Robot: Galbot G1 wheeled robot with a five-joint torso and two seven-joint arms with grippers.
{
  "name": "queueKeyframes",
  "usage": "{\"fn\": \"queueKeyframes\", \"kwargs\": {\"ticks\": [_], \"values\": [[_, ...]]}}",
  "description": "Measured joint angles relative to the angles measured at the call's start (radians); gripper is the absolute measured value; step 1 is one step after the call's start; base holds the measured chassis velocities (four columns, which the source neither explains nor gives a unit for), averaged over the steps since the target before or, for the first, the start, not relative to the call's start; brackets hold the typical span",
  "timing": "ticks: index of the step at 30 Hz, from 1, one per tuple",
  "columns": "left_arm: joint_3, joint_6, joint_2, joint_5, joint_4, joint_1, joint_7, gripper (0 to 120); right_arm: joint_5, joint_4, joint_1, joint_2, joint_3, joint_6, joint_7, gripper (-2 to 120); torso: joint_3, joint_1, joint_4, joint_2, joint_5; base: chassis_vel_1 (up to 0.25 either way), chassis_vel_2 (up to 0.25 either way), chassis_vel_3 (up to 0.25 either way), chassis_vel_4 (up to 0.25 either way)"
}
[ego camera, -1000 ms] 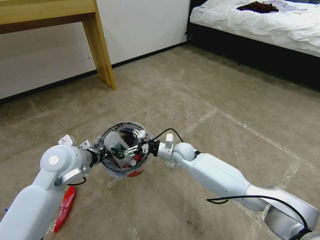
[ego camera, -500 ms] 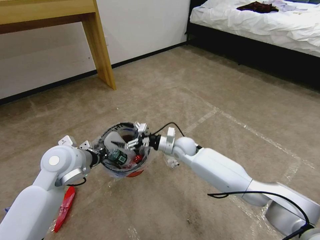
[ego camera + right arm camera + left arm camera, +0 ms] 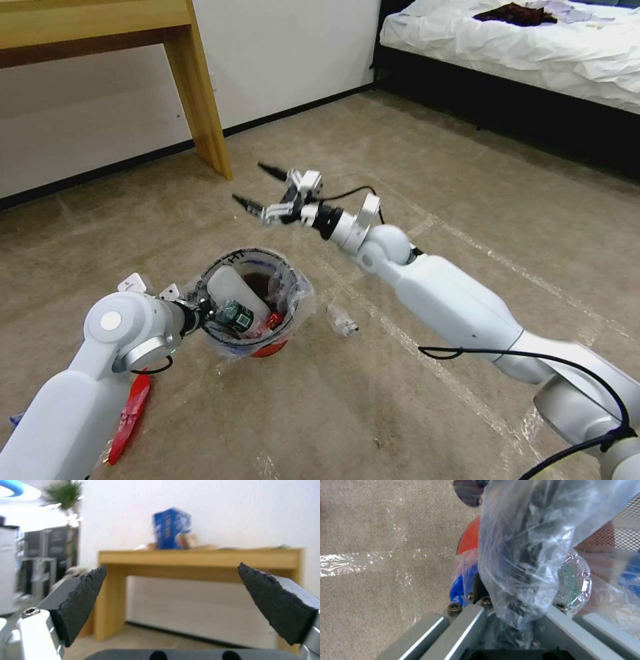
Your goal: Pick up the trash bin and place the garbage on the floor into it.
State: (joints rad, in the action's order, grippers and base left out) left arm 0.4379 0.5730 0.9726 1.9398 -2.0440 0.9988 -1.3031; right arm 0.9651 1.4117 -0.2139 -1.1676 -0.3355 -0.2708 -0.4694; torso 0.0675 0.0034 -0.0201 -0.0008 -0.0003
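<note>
The trash bin (image 3: 261,346), a small red bucket lined with a crinkly clear bag, stands on the floor (image 3: 373,427). My left gripper (image 3: 202,312) is shut on its left rim; the left wrist view shows the bag (image 3: 520,555) pinched in the left gripper (image 3: 513,615), beside the red wall (image 3: 470,537). Inside lie a white item (image 3: 230,287) and a green-labelled bottle (image 3: 237,317). Raised well above and beyond the bin, my right gripper (image 3: 248,181) is open and empty, pads (image 3: 83,600) wide apart. Garbage on the carpet: a clear bottle (image 3: 341,320) right of the bin, a red wrapper (image 3: 130,410) by my left arm.
A wooden table leg (image 3: 200,100) stands against the white wall at the back left. A bed (image 3: 533,47) with white sheets and a dark base fills the back right. Shiny tape lines (image 3: 427,230) cross the open carpet ahead.
My right gripper let go of the green-labelled bottle into the bin, then rose out and swung up and away, open. The left gripper and bin have stayed put.
</note>
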Motion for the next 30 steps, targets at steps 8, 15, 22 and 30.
{"fn": "queueKeyframes", "kwargs": {"ticks": [8, 15, 22, 30], "values": [[0.019, -0.008, -0.012, 0.035, -0.002, -0.001, -0.017, 0, -0.059, 0.062, -0.072, 0.11, 0.127, 0.009, 0.268, 100, 0.0, 0.0, 0.0, 0.0, 0.0002, 0.0, 0.0, 0.0, 0.0], [0.041, -0.01, -0.021, 0.041, -0.009, 0.016, -0.031, 0, -0.209, 0.131, -0.302, 0.226, 0.285, 0.012, 0.397, 100, 0.0, 0.0, -0.0003, 0.0, 0.0002, 0.0, 0.0, 0.0, 0.0], [0.044, -0.023, -0.018, 0.014, -0.011, 0.022, -0.04, 0, -0.304, 0.242, -0.564, 0.213, 0.502, -0.001, 0.426, 100, 0.0, 0.0, -0.0005, 0.0, 0.0009, 0.0, 0.0, 0.0, 0.0], [0.053, -0.039, -0.031, 0.007, -0.019, 0.027, -0.048, 0, -0.393, 0.27, -0.748, 0.165, 0.604, -0.025, 0.409, 100, 0.0, 0.0, -0.0003, 0.0, -0.0002, 0.0, 0.0, 0.0, 0.0]]}}
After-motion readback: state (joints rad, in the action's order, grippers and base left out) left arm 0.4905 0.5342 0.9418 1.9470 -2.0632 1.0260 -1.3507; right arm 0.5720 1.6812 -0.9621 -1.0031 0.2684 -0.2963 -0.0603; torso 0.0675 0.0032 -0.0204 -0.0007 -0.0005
